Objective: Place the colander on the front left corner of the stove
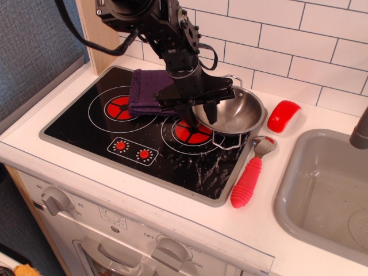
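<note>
The colander is a shiny steel bowl with two wire handles. It sits at the back right of the black stove, over the right burner ring. My gripper is open and reaches down over the colander's left rim, one finger inside the bowl and one outside on the stove side. The jaws stand apart with the rim between them. The stove's front left corner is bare black glass.
A folded purple cloth lies on the back of the stove by the left burner. A red-handled spoon lies right of the stove, a red object behind it. A grey sink is at right.
</note>
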`<state>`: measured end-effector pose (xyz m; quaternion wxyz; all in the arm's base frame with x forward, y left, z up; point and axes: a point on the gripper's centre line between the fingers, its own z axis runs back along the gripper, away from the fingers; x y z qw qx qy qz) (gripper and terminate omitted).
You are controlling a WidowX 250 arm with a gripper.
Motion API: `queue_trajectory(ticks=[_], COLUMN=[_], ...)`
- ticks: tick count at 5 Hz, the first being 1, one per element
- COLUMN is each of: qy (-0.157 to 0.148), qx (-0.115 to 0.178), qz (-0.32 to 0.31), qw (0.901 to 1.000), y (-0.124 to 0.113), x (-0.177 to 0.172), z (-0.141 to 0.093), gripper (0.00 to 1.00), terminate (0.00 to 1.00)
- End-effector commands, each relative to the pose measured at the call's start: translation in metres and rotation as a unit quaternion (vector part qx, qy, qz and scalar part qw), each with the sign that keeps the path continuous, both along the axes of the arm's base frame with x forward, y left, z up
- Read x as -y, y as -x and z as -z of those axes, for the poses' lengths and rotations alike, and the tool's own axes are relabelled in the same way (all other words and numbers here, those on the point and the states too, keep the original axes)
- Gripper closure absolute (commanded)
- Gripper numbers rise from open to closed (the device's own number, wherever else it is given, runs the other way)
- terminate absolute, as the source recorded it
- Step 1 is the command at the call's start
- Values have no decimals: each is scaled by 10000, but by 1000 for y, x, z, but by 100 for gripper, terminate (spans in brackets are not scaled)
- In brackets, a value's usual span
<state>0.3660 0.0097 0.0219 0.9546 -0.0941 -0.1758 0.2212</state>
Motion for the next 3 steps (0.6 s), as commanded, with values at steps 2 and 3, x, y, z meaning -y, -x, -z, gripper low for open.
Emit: queue_trajectory(ticks=[2,3], qy=[-60,-71], qx=[228,360], qz=[76,116], qw=[9997,9993], y=[-4,-5], x=[0,-4], z=[-20,-30], gripper=[100,100], terminate=[0,0])
